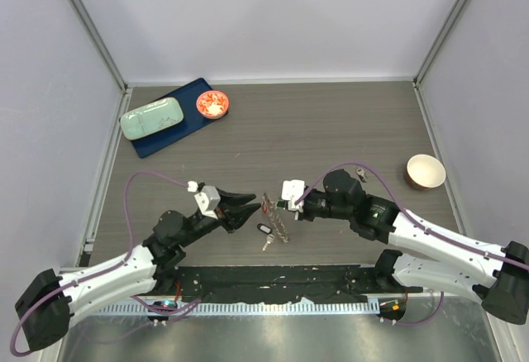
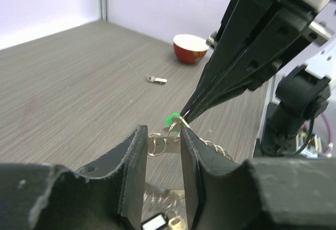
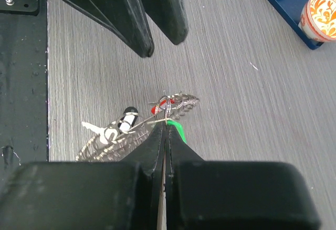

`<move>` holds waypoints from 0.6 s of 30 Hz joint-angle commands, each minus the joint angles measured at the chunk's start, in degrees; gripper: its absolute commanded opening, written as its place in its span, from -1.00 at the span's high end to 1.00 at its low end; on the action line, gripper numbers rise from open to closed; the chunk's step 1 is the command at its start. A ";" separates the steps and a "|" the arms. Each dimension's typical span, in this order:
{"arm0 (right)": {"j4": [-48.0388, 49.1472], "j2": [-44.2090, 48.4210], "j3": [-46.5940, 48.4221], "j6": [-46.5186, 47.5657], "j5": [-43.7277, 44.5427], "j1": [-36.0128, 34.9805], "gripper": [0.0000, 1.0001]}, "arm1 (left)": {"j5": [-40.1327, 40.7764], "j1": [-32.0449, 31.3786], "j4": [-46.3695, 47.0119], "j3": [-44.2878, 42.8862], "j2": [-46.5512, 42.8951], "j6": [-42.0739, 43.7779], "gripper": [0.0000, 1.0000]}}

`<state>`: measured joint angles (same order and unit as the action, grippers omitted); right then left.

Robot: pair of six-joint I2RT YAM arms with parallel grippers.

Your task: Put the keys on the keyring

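Overhead: left gripper (image 1: 250,208) and right gripper (image 1: 278,207) meet at the keyring (image 1: 278,221), mid-table. Left wrist: its fingers stand apart, nothing between them, and a green key tag (image 2: 172,119) shows. Right wrist: fingers pressed together on the keyring's wire, and a red tag (image 3: 157,108) appears.

Lighting's bright and even, coming from overhead, so the worktop (image 1: 347,122) only gets soft, faint shadows under the arms. The metal strip (image 1: 273,337) along its near edge has a washed-out sheen. The wrist views go mushy up close: the left gripper (image 2: 161,135) and right gripper (image 3: 165,122) are blurry dark blobs. The keyring (image 1: 277,221) is so small from above I can't really tell if it's sharp.
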<state>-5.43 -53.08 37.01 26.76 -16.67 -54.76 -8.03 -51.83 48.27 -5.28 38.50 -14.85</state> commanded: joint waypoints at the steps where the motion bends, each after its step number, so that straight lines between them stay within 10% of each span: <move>1: -1.33 0.70 5.34 3.73 -1.70 -0.17 0.99 | -2.95 0.07 -14.67 -8.77 -0.62 9.55 0.28; 10: -5.82 0.87 7.02 5.76 -1.53 -0.26 0.99 | -9.02 0.50 -21.56 -15.56 7.37 8.87 0.11; 18: -6.52 1.31 6.67 6.02 -2.14 -0.26 0.99 | -25.26 10.60 -1.89 -9.32 12.82 5.28 0.17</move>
<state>-14.02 -53.12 41.15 31.75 -17.72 -54.76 -21.80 -46.48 32.05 -16.93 48.66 -7.05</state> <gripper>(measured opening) 0.040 0.399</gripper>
